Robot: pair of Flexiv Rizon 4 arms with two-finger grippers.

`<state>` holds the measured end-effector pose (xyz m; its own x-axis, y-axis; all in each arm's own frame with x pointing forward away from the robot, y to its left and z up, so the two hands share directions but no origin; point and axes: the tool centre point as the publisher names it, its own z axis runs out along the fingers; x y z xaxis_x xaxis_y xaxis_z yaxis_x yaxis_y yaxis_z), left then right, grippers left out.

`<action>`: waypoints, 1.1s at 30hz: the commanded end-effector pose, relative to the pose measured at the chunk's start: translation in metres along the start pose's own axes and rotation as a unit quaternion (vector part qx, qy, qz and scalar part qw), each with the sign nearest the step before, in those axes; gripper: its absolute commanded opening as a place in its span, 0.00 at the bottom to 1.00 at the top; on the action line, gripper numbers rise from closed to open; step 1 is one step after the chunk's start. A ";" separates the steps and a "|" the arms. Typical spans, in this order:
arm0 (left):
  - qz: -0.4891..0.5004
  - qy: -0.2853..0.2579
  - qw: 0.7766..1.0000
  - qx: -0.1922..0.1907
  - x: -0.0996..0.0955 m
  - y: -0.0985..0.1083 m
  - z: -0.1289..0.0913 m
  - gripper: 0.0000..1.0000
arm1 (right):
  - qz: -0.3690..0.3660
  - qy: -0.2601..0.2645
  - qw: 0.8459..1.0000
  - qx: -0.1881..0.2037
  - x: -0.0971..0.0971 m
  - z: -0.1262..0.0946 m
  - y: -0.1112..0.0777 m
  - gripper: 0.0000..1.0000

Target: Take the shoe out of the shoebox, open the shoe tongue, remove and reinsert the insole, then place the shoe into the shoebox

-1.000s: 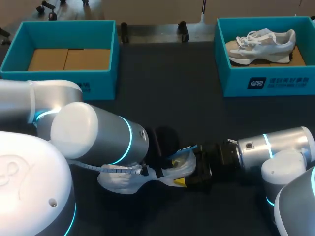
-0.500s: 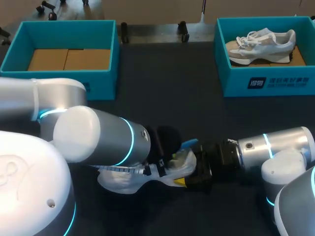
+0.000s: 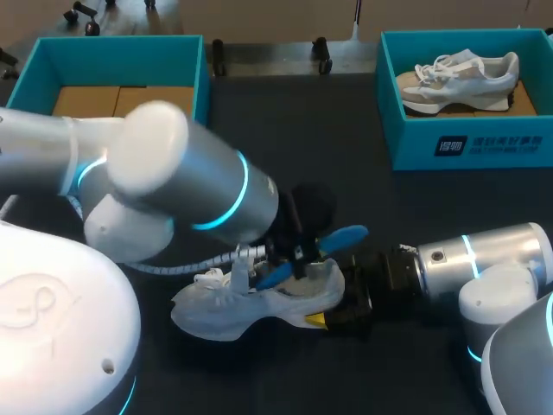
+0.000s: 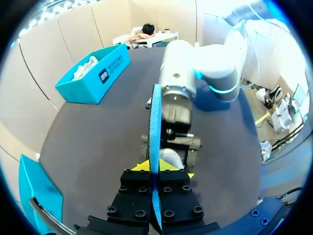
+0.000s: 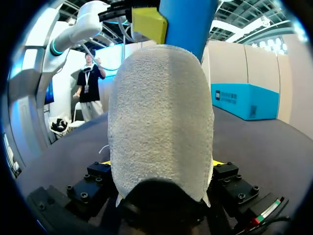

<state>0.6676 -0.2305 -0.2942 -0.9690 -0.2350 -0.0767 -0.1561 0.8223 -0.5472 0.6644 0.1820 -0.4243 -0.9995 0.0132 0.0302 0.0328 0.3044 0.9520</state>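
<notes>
A white shoe (image 3: 225,311) lies on its sole on the dark table, toe toward my left side. My right gripper (image 3: 333,311) is shut on its heel; in the right wrist view the heel (image 5: 161,117) fills the space between the fingers. My left gripper (image 3: 298,255) hangs just above the shoe's opening, shut on a blue insole (image 3: 333,242) that slants up out of the shoe. In the left wrist view the insole (image 4: 155,122) stands edge-on between the yellow fingertips, with the shoe (image 4: 171,157) and my right arm (image 4: 178,83) beyond it. The insole (image 5: 188,24) also rises above the heel.
A teal shoebox (image 3: 467,143) at the back right holds a second white shoe (image 3: 458,82). Another teal shoebox (image 3: 121,47) at the back left has only cardboard in it. Dark table lies between the two boxes and my arms.
My left gripper has shut on the blue insole and risen, drawing it up and out of the shoe. The left arm swung upward, uncovering the shoe's toe. The right arm has not moved.
</notes>
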 end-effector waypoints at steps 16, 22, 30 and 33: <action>-0.002 0.171 0.984 0.046 0.008 -0.077 -0.068 0.00 | 0.000 0.000 1.000 0.003 0.001 0.001 0.001 0.00; 0.009 0.186 0.978 0.093 0.019 -0.100 -0.112 0.00 | 0.000 0.000 1.000 0.003 0.001 0.001 0.001 0.00; 0.024 0.245 0.959 0.143 0.024 -0.116 -0.172 0.00 | 0.000 0.000 1.000 0.003 0.001 0.001 0.001 0.00; 0.024 0.245 0.959 0.143 0.024 -0.116 -0.172 0.00 | 0.000 0.000 1.000 0.003 0.001 0.001 0.001 0.00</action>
<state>0.6266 -0.2697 -0.1012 -0.9570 0.1296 0.2597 -0.1189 0.6411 -0.7582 0.6644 0.1821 -0.4243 -0.9995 0.0133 0.0302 0.0328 0.3043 0.9520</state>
